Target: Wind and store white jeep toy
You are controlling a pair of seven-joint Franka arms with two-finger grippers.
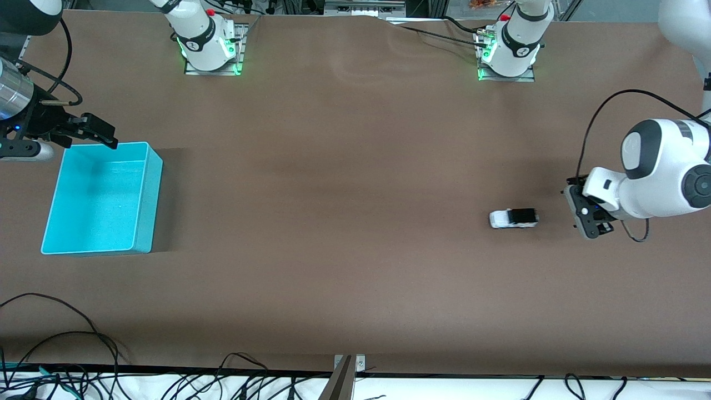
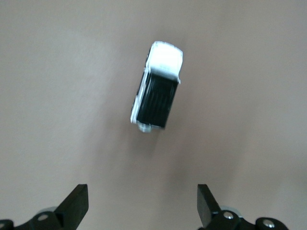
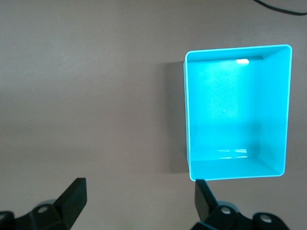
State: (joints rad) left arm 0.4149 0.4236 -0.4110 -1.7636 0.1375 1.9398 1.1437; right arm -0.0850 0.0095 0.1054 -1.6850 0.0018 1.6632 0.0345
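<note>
The white jeep toy point(image 1: 514, 218) stands on the brown table toward the left arm's end, white hood and black rear section. It also shows in the left wrist view point(image 2: 157, 86), lying clear of the fingers. My left gripper point(image 1: 587, 215) hovers just beside the jeep, toward the table's end, open and empty point(image 2: 142, 206). The turquoise bin point(image 1: 151, 194) stands empty at the right arm's end. My right gripper point(image 1: 103, 133) hangs over the bin's rim on the side toward the robot bases, open and empty point(image 3: 139, 203). The bin's wall shows in the right wrist view point(image 3: 187, 120).
Both robot bases point(image 1: 210, 44) stand along the table edge opposite the front camera. Loose black cables point(image 1: 66, 344) lie at the table's front edge. The brown tabletop point(image 1: 333, 222) stretches between the bin and the jeep.
</note>
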